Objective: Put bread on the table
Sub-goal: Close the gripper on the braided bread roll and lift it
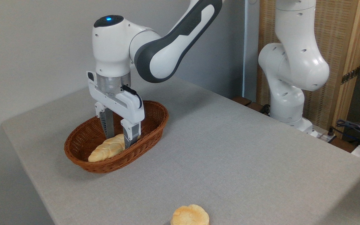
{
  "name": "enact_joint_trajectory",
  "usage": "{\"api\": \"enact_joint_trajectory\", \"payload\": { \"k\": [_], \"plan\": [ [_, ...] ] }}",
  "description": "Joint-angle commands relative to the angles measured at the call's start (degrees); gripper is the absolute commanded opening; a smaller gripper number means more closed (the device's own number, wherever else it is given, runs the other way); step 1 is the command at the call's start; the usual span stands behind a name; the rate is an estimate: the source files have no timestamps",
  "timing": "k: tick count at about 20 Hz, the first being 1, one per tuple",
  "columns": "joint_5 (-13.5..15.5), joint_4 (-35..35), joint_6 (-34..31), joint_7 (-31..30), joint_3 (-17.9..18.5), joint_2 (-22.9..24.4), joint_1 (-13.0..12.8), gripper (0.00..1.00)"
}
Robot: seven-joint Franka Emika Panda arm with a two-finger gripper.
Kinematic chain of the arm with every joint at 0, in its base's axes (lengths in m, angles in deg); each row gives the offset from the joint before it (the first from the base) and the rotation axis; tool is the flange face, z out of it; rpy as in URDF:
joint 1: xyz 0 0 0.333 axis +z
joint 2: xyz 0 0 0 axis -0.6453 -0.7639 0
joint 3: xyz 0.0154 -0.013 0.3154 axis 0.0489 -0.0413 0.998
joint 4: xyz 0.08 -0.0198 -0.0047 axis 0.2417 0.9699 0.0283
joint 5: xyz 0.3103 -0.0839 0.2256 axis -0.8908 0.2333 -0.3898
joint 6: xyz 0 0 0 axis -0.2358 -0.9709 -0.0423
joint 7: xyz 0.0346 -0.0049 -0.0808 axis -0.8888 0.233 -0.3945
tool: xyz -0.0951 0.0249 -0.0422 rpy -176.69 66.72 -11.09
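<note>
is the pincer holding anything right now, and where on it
Cannot tell. The pincer straddles the right end of the bread in the basket, but actual grip isn't clear.

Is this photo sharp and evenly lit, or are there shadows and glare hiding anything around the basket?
Camera view: soft, even light, no harsh glare; the white arm shows only mild sheen. Faint shadows lie on the table beside the basket and darken its inside. Focus is fairly sharp; the bread and claw read clearly. The round bun is cut off by the bottom edge.
</note>
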Motion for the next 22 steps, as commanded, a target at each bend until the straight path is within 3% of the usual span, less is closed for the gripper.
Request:
{"api": "enact_joint_trajectory", "payload": {
  "k": [1,7,11,15,20,22],
  "plan": [
    [0.42,0.5,0.81,1.02,-0.04,0.22,-0.04,0.46],
    [0.42,0.32,-0.24,0.93,0.48,0.92,0.05,0.46],
    [0.68,-1.95,-5.59,1.02,1.44,2.24,0.31,0.46],
    [0.95,-10.38,-18.76,5.14,2.68,2.24,0.31,0.46],
    [0.95,-15.31,-28.01,7.87,4.44,2.24,0.31,0.47],
    [0.16,-16.02,-32.4,11.72,6.1,2.68,0.31,0.49]
  ]
}}
